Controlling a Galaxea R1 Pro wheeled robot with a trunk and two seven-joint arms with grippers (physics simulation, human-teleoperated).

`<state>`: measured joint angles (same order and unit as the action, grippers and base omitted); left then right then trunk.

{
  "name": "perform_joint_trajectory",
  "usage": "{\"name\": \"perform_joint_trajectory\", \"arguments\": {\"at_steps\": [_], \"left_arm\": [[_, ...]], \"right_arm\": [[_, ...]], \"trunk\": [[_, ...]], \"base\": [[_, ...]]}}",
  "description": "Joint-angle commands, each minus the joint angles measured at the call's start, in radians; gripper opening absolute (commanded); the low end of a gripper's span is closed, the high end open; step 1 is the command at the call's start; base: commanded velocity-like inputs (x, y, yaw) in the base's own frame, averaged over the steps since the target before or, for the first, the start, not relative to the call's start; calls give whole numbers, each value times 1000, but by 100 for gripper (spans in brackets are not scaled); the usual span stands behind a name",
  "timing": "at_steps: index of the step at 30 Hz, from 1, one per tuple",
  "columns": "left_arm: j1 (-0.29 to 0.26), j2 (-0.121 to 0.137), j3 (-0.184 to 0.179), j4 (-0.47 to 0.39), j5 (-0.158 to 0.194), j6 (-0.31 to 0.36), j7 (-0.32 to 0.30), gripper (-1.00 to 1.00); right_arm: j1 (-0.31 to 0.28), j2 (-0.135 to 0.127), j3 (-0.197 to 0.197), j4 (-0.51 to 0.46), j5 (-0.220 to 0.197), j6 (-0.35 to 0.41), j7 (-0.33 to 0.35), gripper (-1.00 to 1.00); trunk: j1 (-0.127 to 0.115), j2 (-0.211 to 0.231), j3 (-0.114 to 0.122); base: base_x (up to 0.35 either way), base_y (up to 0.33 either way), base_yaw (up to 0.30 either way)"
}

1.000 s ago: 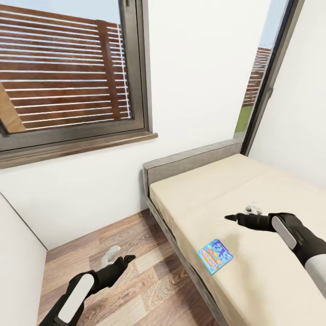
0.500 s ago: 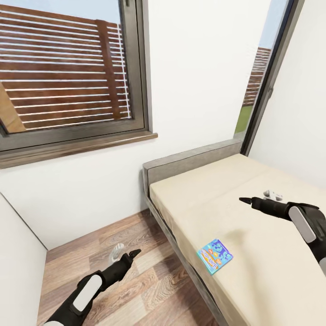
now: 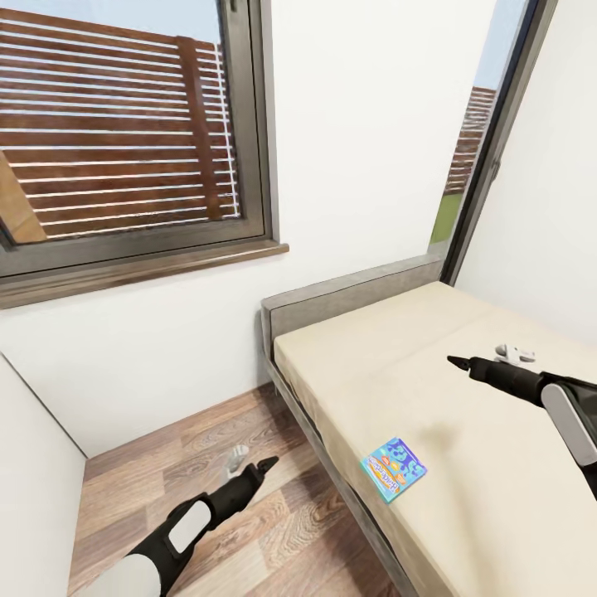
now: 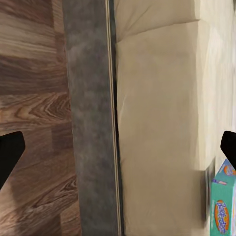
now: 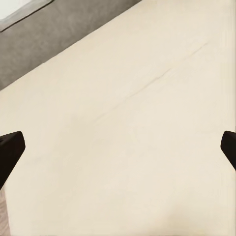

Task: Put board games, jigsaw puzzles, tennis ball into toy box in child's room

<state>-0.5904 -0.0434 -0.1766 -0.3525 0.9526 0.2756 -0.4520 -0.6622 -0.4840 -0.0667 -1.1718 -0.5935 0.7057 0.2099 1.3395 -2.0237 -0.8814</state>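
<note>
One board game, a small light-blue cartoon box, lies flat on the beige bed near its left edge. It also shows in the left wrist view as the board game on the mattress. My right gripper hovers open above the mattress, beyond and to the right of the box, with nothing between its fingers. In the right wrist view the right gripper has bare mattress under it. My left gripper is open above the wood floor, left of the bed frame.
A grey padded headboard backs the bed against a white wall. A large window with a wooden sill is above the floor strip. A white panel stands at the left. A white wall runs along the bed's right side.
My right gripper has risen and moved right, away from the board game. My left gripper has moved right across the floor toward the bed frame. The box has not moved.
</note>
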Motion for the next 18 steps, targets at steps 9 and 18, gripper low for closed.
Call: {"name": "perform_joint_trajectory", "arguments": {"at_steps": [9, 18], "left_arm": [[-20, -14, -5, 52, 2, -19, -50, 100], [-22, -16, -13, 56, -6, -22, -122, 100]], "right_arm": [[46, 8, -16, -130, 0, 29, -28, 100], [52, 11, -16, -174, 2, 54, -45, 100]], "trunk": [[0, 0, -1], [0, 0, -1]], "base": [[0, 0, 0], [0, 0, 0]]}}
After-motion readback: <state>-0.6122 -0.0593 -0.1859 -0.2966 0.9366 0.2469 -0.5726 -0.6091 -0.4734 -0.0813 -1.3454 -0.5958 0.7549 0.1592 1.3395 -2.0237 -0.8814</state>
